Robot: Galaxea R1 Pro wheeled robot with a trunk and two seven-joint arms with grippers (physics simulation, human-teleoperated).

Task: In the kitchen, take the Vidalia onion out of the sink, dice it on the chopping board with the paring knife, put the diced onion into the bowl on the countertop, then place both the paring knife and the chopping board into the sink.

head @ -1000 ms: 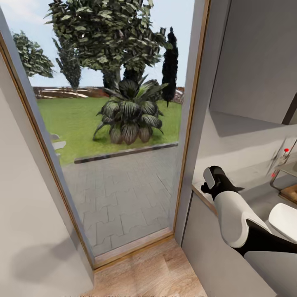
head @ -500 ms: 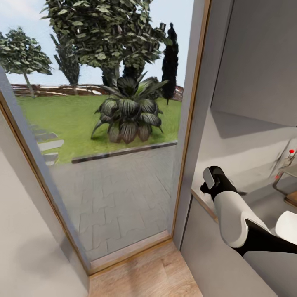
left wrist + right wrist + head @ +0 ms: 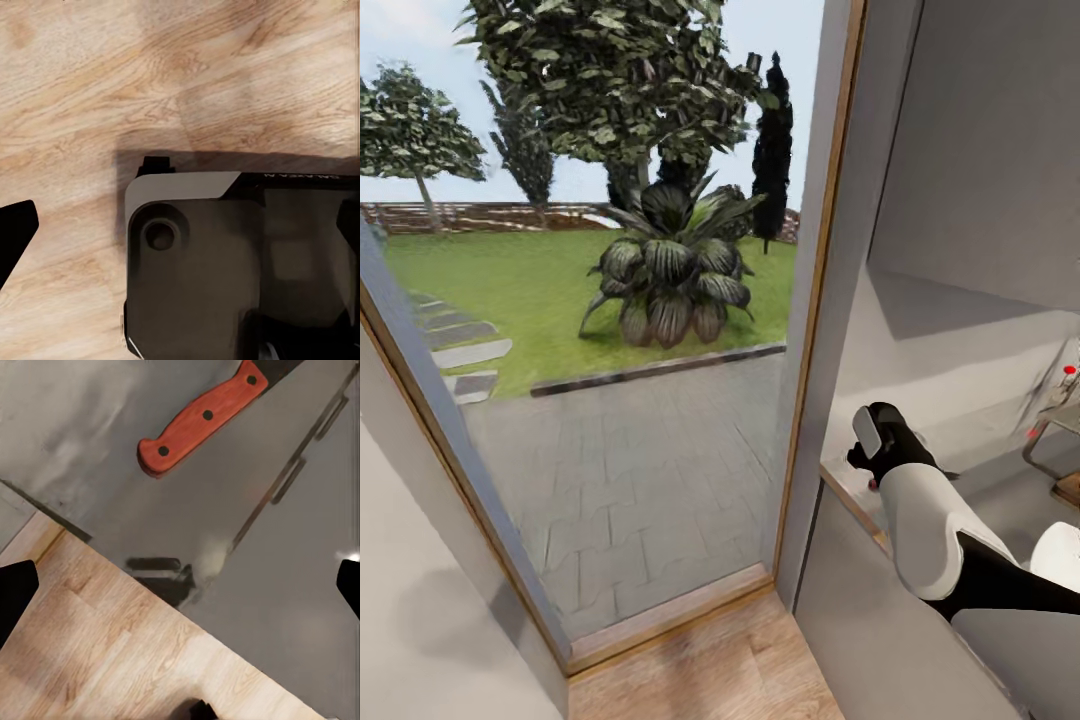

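Note:
In the right wrist view the paring knife's red handle [image 3: 202, 420] lies on the grey countertop [image 3: 285, 532]; its blade is cut off by the frame. My right gripper [image 3: 180, 589] hangs open above the counter's front edge, short of the handle, holding nothing. In the head view my right arm [image 3: 920, 520] reaches over the countertop [image 3: 960, 440]. At that view's right edge show the sink's rim [image 3: 1050, 440], its tap with a red knob [image 3: 1068, 372], a corner of the chopping board [image 3: 1072, 488] and part of the white bowl [image 3: 1060, 550]. The onion is out of view. My left gripper [image 3: 180, 225] is open over the floor.
A tall glass door [image 3: 640, 400] with a wooden frame [image 3: 810, 330] looks out on paving and a garden. A grey wall panel [image 3: 420, 560] stands at the left. Wooden floor [image 3: 700, 670] lies below. My dark base [image 3: 225, 262] sits under the left gripper.
The head camera has moved forward: more garden shows, and the tap, board and bowl have slid toward the right edge. My right arm holds almost the same pose.

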